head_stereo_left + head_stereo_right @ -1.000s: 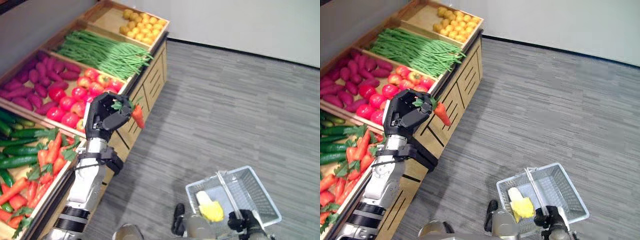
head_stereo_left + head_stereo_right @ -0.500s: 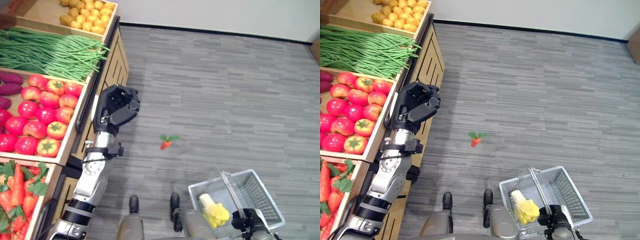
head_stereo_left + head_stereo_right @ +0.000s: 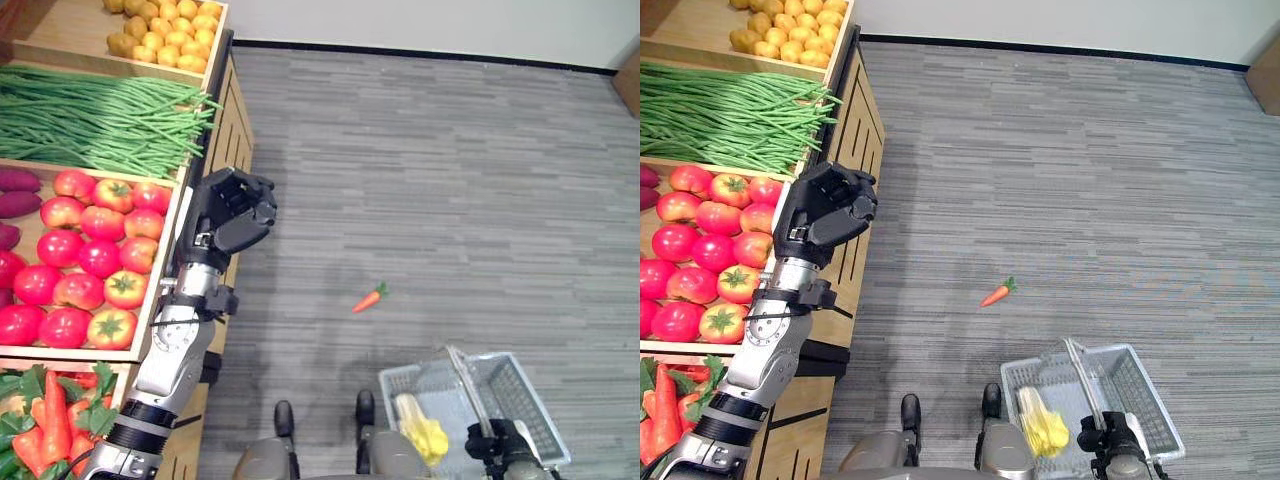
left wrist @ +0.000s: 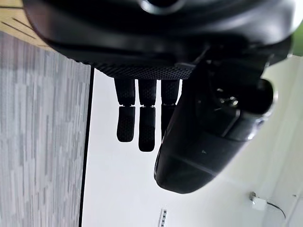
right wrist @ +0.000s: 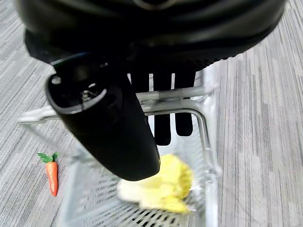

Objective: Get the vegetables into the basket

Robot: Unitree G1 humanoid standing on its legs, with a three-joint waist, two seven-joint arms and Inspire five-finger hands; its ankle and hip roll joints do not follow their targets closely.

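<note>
On floor near basket (image 3: 540,395): dropped carrot (image 3: 367,299); left hand (image 3: 232,208) curled, empty; right hand (image 5: 156,90) clamped on handle; needs picking up.

The basket (image 3: 1140,395) is a grid of moulded plastic with a pale, slightly shiny finish, and its handle (image 5: 180,101) looks like smooth bright metal. The floor (image 3: 450,180) has a grey matt surface with a fine striped texture, like woven carpet planks. The produce stand (image 3: 235,130) is of light wood with a plain, matt finish. The tomatoes (image 3: 90,260) are glossy and smooth. The carrot (image 3: 367,298) on the floor looks smooth and a little plastic-like. The left hand (image 3: 235,208) has a dark matt shell, and its palm (image 4: 142,71) shows a finely dotted, rough surface.
</note>
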